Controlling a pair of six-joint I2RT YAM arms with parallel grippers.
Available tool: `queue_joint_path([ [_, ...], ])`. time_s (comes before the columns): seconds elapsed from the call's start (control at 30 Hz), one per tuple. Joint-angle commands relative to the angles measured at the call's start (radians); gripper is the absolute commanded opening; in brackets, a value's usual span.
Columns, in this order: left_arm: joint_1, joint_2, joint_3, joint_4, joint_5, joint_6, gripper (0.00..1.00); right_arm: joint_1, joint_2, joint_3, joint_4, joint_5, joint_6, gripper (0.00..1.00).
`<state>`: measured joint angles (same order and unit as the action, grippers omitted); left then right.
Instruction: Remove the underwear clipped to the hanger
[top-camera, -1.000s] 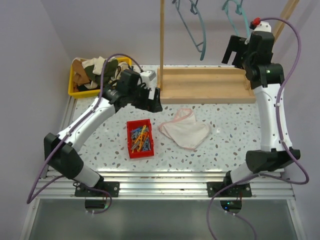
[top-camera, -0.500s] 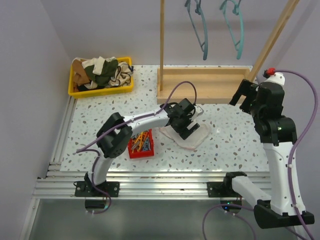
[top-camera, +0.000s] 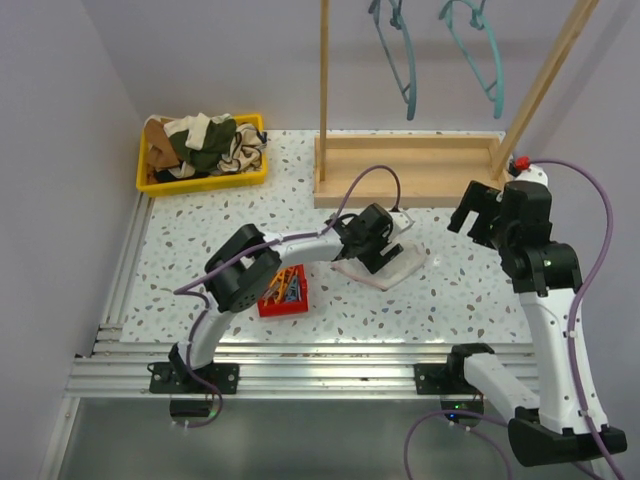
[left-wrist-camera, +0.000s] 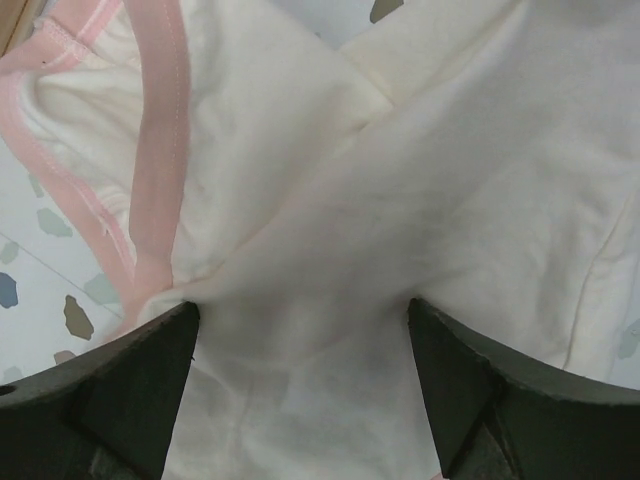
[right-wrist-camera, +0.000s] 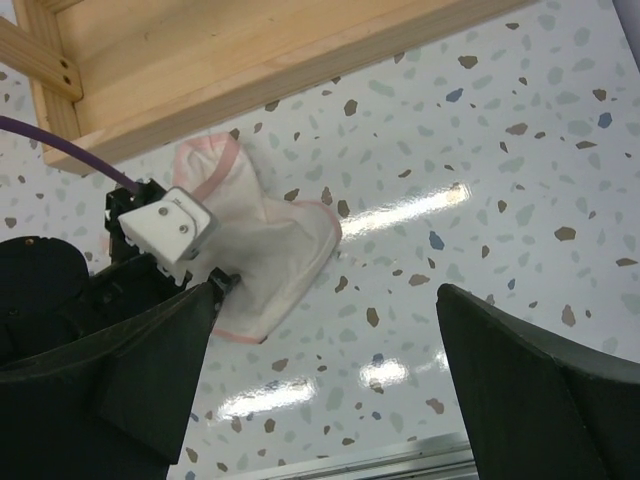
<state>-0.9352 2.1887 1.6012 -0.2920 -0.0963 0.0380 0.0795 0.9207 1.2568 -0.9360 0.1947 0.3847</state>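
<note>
Lying near the centre of the speckled terrazzo table (top-camera: 450, 300), the white fabric briefs with pale pink trim (top-camera: 405, 262) are found directly beneath the left gripper (top-camera: 380, 245). In the left wrist view its fingers (left-wrist-camera: 130, 390) are spread wide, with bunched cloth between them that is not yet pinched. The briefs' long axis is seen in the right wrist view to run from 11 to 5 o'clock. The right gripper (top-camera: 472, 208), likewise wide and holding nothing, is poised at 3 o'clock of the briefs, so the left arm is judged the nearer. Crumpled clothes (top-camera: 200, 140) are held in a yellow plastic tray (top-camera: 200, 184) at 10 o'clock, and coloured clips (top-camera: 285, 285) in a small red bin (top-camera: 280, 308) at 8 o'clock.
</note>
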Motion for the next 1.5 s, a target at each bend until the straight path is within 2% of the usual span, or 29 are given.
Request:
queue_joint_path([
  [0.0, -0.001, 0.054, -0.06, 0.043, 0.012, 0.03, 0.88, 0.005, -0.017, 0.012, 0.019, -0.034, 0.011, 0.96],
  [0.03, 0.001, 0.051, -0.064, 0.042, 0.036, 0.028, 0.81, 0.006, -0.016, 0.015, 0.02, -0.046, 0.01, 0.94],
  [0.07, 0.003, 0.049, -0.066, 0.034, 0.049, 0.026, 0.59, 0.006, -0.01, 0.019, 0.022, -0.06, 0.008, 0.9],
  [0.1, 0.003, 0.045, -0.066, 0.028, 0.049, 0.022, 0.47, 0.006, -0.008, 0.023, 0.023, -0.06, 0.008, 0.9],
  [0.13, 0.009, 0.037, -0.07, 0.021, 0.059, 0.013, 0.35, 0.006, -0.005, 0.024, 0.025, -0.079, 0.005, 0.82],
  [0.17, 0.01, 0.017, -0.073, 0.016, 0.056, 0.005, 0.0, 0.006, -0.003, 0.026, 0.029, -0.09, 0.005, 0.78],
  [0.23, 0.022, -0.016, -0.102, 0.03, 0.044, -0.024, 0.0, 0.009, 0.001, 0.026, 0.034, -0.118, 0.002, 0.7],
  [0.3, 0.045, -0.09, -0.127, 0.043, 0.049, -0.03, 0.0, 0.009, 0.003, 0.026, 0.032, -0.13, 0.002, 0.67],
  [0.43, 0.105, -0.237, -0.162, 0.028, 0.058, -0.15, 0.0, 0.011, -0.005, 0.027, 0.023, -0.14, 0.0, 0.64],
  [0.47, 0.124, -0.321, -0.173, 0.031, 0.055, -0.174, 0.0, 0.011, -0.008, 0.027, 0.02, -0.138, -0.001, 0.63],
  [0.6, 0.29, -0.51, -0.213, 0.047, 0.035, -0.263, 0.0, 0.012, -0.039, 0.018, 0.006, -0.135, -0.004, 0.63],
  [0.73, 0.47, -0.57, -0.108, -0.03, 0.003, -0.259, 0.0, 0.014, -0.049, -0.008, -0.001, -0.155, 0.0, 0.63],
  [0.9, 0.721, -0.449, 0.07, -0.091, 0.0, -0.268, 0.0, 0.012, -0.037, -0.02, -0.003, -0.178, 0.005, 0.63],
  [1.0, 0.826, -0.341, 0.19, -0.05, 0.0, -0.302, 0.0, 0.011, -0.017, -0.013, -0.007, -0.186, 0.016, 0.63],
  [1.07, 0.863, -0.235, 0.307, -0.021, 0.001, -0.319, 0.0, 0.012, -0.007, -0.013, 0.003, -0.192, 0.025, 0.63],
  [1.1, 0.89, -0.19, 0.412, -0.032, 0.013, -0.332, 0.0, 0.011, 0.006, -0.016, 0.009, -0.192, 0.039, 0.63],
  [1.2, 0.917, 0.05, 0.631, -0.091, -0.031, -0.357, 0.0, 0.012, 0.033, -0.022, 0.032, -0.216, 0.06, 0.61],
  [1.27, 0.924, 0.133, 0.703, -0.113, -0.058, -0.381, 0.0, 0.013, 0.052, -0.023, 0.054, -0.222, 0.071, 0.6],
  [1.37, 0.929, 0.247, 0.71, -0.084, -0.076, -0.427, 0.0, 0.014, 0.075, -0.043, 0.084, -0.222, 0.098, 0.62],
  [1.47, 0.934, 0.342, 0.724, -0.09, 0.021, -0.48, 0.05, 0.013, 0.089, -0.072, 0.12, -0.219, 0.128, 0.68],
])
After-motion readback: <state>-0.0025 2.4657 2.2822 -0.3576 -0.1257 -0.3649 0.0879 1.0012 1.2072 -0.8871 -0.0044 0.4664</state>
